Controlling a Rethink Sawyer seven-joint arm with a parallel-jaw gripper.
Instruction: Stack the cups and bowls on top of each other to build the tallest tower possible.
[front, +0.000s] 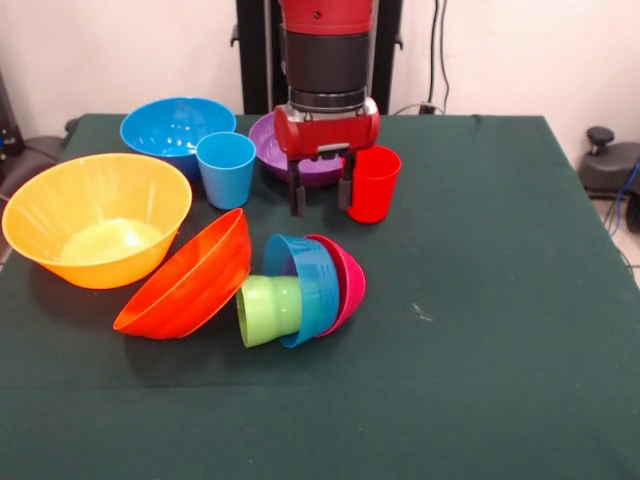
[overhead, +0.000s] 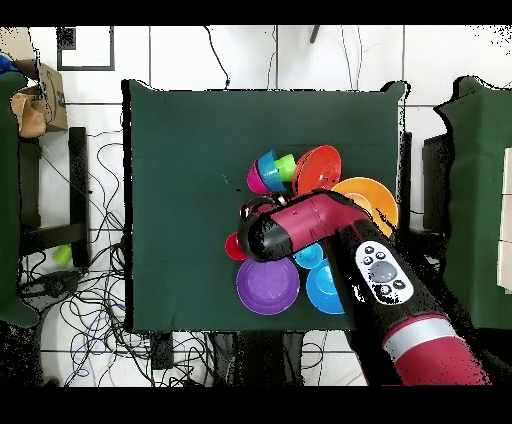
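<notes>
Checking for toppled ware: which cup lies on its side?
The lime green cup, tipped over and nested with two small bowls; the light blue cup and red cup stand upright.

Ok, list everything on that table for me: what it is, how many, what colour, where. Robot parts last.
Big bowl: 1, yellow-orange, upright, front view's left.
Tipped bowl: 1, red-orange, leaning beside the big bowl.
Toppled pile: green cup, small blue bowl and small magenta bowl, nested, on their side at centre.
Large blue bowl: 1, upright, far left.
Light blue cup: 1, upright, just in front of the large blue bowl.
Purple bowl: 1, far centre, partly behind the gripper.
Red cup: 1, upright, right of the gripper.
Table: 1, dark green cloth.
Gripper: 1, black fingers open, holding nothing.
Arm: 1, red and black.
</notes>
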